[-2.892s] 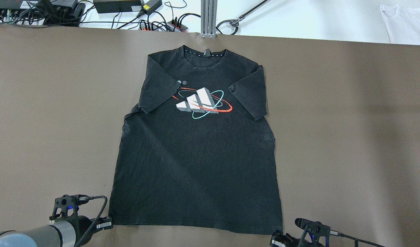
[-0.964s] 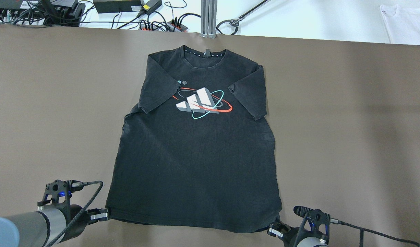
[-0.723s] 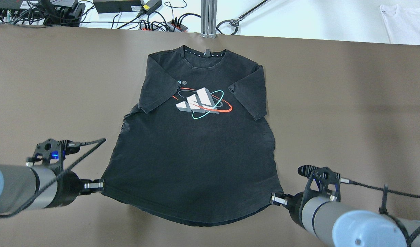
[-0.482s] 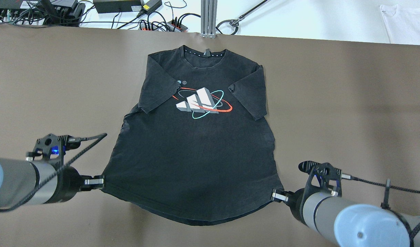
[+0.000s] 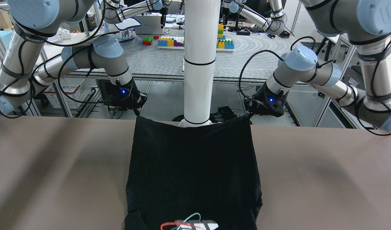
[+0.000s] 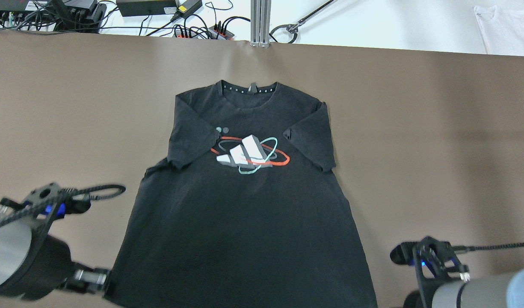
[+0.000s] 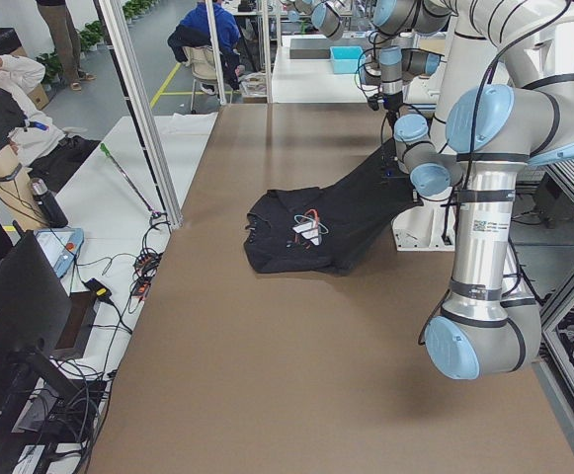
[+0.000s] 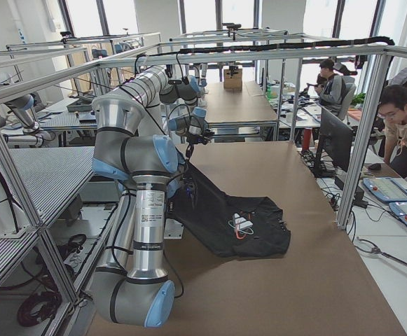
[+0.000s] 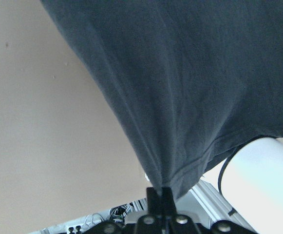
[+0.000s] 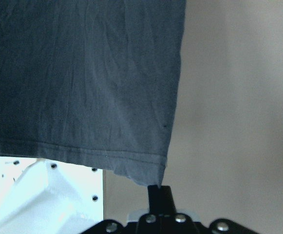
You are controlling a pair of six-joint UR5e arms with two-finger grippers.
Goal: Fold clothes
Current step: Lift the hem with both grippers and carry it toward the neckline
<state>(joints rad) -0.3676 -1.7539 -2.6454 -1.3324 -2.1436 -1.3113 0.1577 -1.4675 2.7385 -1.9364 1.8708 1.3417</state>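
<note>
Tension is the thing to mind here. The black short-sleeved cotton T-shirt [image 6: 244, 231] with the white, red and teal print [image 6: 249, 156] on its chest lies face up on the brown table [image 6: 437, 128]. Its collar [image 6: 249, 87] is at the far side, and both sleeves look turned in over the front. Its near end is off the surface.

The left gripper [image 9: 160, 192] is clenched on one corner of the bottom hem [image 5: 195, 124], and the right gripper [image 10: 157, 187] is clamped on the other corner. Both wrist views show cloth pinched between closed fingers. The hem runs between them just in front of the base of the white round pole [image 5: 198, 64], sagging a little in the middle.

To my eye the step in hand is pulling the shirt by that raised hem towards my side of the table. To do it well, the two arms should travel level and at the same pace. They should stay far enough apart that the hem is taut without overstretching the shirt.

Raising the hem clear of the pole's base first should keep it from catching there. The corners should land square, and the grippers should let go only once the cloth rests flat, so no crease is trapped beneath.
</note>
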